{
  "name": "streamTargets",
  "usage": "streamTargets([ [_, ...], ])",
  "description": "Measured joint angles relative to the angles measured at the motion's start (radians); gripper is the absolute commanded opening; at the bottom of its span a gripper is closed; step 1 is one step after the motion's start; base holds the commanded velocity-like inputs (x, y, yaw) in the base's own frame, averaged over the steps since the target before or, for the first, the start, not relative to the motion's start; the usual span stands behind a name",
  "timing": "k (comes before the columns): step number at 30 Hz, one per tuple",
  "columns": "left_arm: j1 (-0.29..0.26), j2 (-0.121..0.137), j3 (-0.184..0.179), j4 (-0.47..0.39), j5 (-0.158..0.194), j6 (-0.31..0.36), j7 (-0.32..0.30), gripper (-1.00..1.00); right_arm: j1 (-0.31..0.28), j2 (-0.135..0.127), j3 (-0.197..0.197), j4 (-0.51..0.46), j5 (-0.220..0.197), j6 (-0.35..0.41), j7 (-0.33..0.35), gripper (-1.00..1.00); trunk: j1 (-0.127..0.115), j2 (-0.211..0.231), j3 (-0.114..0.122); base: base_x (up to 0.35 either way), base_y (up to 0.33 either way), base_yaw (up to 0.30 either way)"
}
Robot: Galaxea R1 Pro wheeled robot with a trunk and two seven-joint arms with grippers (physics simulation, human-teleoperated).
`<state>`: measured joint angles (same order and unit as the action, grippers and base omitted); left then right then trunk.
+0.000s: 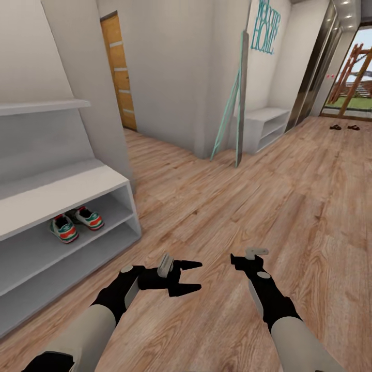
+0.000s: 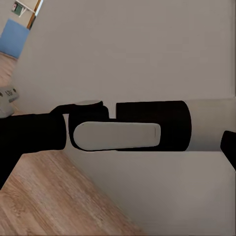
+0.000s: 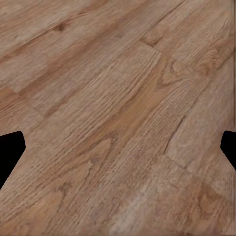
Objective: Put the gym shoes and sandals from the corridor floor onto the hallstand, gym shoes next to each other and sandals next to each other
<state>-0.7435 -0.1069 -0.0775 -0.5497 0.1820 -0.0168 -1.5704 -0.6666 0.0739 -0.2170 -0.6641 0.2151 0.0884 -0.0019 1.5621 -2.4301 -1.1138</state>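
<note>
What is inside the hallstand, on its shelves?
On the hallstand's middle shelf, two gym shoes sit side by side. The lower shelf looks bare, but the deeper left parts of both shelves are out of view.

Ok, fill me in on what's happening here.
Both gym shoes already sit side by side on the hallstand's middle shelf. The two sandals lie far down the corridor floor, near the glass door. The left gripper and right gripper hang open and empty over the planks.

Head high; right wrist near corridor floor (image 3: 118, 98)
</note>
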Motion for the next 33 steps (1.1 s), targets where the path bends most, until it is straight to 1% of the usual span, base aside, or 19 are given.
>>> streamTargets([
  [8, 0.000, 0.001, 0.000, 0.000, 0.000, 0.000, 0.000, 1.00, 0.000, 0.000, -0.001, 0.000, 0.000, 0.006, -0.002, 1.00, -0.031, 0.056, 0.025, 0.000, 0.000, -0.014],
  [20, 0.000, 0.000, 0.000, 0.000, 0.000, 0.000, 0.000, 1.00, 0.000, 0.000, -0.002, 0.000, 0.000, 0.006, -0.002, 1.00, -0.031, 0.056, 0.037, 0.000, 0.000, -0.196],
  [29, 0.000, 0.000, 0.000, 0.000, 0.000, 0.006, 0.000, 1.00, 0.000, 0.000, -0.002, 0.000, 0.000, 0.006, -0.002, 1.00, 0.004, -0.006, 0.020, 0.000, 0.000, -0.212],
  [33, 0.000, 0.001, 0.000, 0.000, 0.000, 0.007, 0.000, 1.00, 0.000, 0.000, -0.002, 0.000, 0.000, 0.006, -0.002, 1.00, 0.004, -0.007, 0.024, 0.000, 0.000, -0.212],
])
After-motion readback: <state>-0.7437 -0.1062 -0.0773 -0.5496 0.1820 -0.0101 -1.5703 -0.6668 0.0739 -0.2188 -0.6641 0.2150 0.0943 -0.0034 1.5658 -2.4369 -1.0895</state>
